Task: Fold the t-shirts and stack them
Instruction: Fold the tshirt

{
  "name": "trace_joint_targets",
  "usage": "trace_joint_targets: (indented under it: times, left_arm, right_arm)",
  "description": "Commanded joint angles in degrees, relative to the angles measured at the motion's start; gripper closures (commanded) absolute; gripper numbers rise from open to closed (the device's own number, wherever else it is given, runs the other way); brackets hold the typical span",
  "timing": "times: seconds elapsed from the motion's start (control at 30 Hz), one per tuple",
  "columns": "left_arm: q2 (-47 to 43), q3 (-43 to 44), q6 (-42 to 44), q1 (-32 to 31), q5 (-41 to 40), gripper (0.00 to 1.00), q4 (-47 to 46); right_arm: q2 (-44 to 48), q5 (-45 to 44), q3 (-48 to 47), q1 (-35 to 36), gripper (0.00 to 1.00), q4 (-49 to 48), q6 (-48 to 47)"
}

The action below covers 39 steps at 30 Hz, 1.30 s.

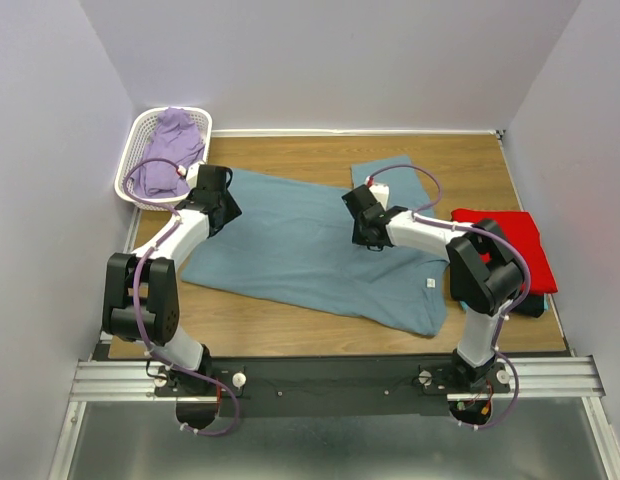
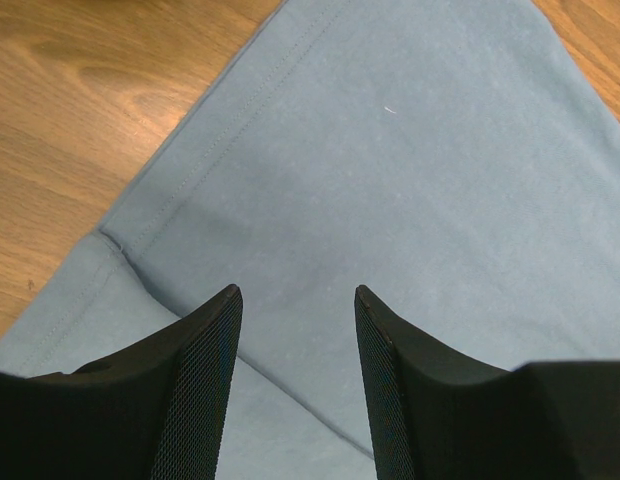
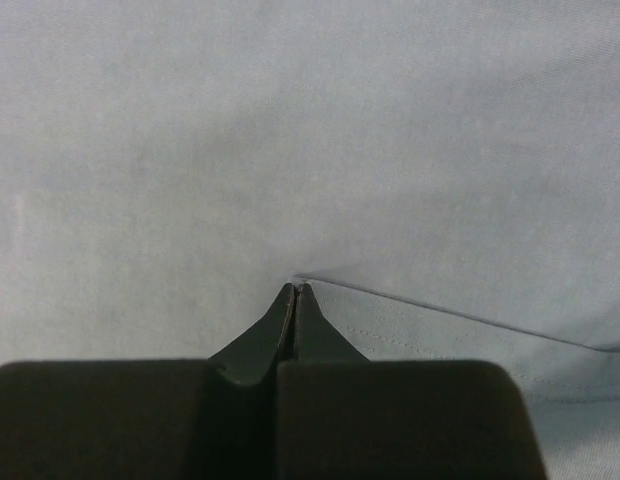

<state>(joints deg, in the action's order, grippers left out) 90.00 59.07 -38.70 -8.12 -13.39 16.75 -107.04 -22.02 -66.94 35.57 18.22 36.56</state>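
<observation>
One container here: a white lattice basket (image 1: 127,165) sits at the far left corner of the worktop (image 1: 270,325), with a lilac cloth (image 1: 178,135) bundled up inside and heaped up to about the rim. The blue-grey t-shirt (image 1: 310,250) is spread flat across the middle of the worktop, one sleeve pointing to the far side and a small white label (image 1: 430,287) near its right edge. Over on the right there's the red t-shirt (image 1: 505,245), folded into a neat block, well apart from the basket and just beside the blue-grey one. A bit of darker cloth peeks out under its near edge, but it's too small to say what it is. Left gripper (image 2: 297,295) is half open with nothing between its fingers, hanging over the left side of the blue-grey t-shirt right by a stitched hem. The fingertips don't touch the cloth. Right gripper (image 3: 295,288) is pinched all the way together at the far middle of the same shirt. Its tips are pressed onto the fabric exactly where a hemmed edge starts, and a thin sliver of that edge looks caught between them. From the top view both arms reach in over the shirt from either side.
</observation>
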Motion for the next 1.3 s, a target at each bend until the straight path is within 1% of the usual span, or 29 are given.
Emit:
trace_joint_targets:
  times: [0.0,0.47,0.87,0.9,1.0,1.03,1.07,1.1,1.13,1.2,1.23,1.27]
  left_arm:
    - [-2.2,-0.8,0.8,-0.3,0.5,0.43,-1.0]
    - [-2.5,-1.2,1.0,-0.3,0.2,0.43,-1.0]
    - [-2.0,-1.5,1.0,-0.3,0.6,0.43,-1.4]
    - [-2.0,-1.3,1.0,-0.3,0.6,0.43,-1.5]
    - [-1.4,0.2,0.7,-0.3,1.2,0.43,-1.5]
    - [-1.1,0.9,0.6,-0.3,1.2,0.43,-1.5]
    - [0.1,1.8,0.4,-0.3,0.9,0.43,-1.2]
    - [0.9,4.6,-0.5,-0.3,-0.7,0.43,-0.3]
    - [2.0,6.6,-0.8,-0.3,-1.6,0.43,0.6]
    - [6.3,10.9,-1.1,-0.3,-5.7,0.43,2.9]
    - [7.9,15.8,-1.8,-0.3,-7.3,0.43,3.9]
    - [9.8,18.7,-2.0,-0.3,-9.2,0.43,5.2]
  right_arm:
    - [1.3,-2.1,-2.6,1.1,0.99,1.1,-0.3]
    - [-0.9,-2.7,-6.1,4.4,0.99,1.0,-1.1]
    - [-3.7,-2.6,-8.2,5.7,0.99,0.4,-2.0]
    - [-3.6,-2.6,-8.0,5.7,0.98,0.4,-2.0]
    - [-2.6,-3.0,-7.7,5.7,0.82,0.4,-2.0]
    - [-2.1,-3.2,-7.8,5.7,0.70,0.4,-2.2]
    - [-1.6,-3.5,-7.9,5.6,0.65,0.4,-2.7]
    - [-1.2,-3.7,-8.6,5.6,0.60,0.4,-3.0]
    - [-0.3,-3.7,-8.8,5.3,0.53,0.4,-3.2]
    - [0.6,-2.9,-9.4,3.5,0.45,0.4,-3.8]
    - [0.8,-2.3,-9.7,2.7,0.43,0.5,-3.7]
    - [1.4,-0.9,-9.7,0.7,0.43,0.4,-3.9]
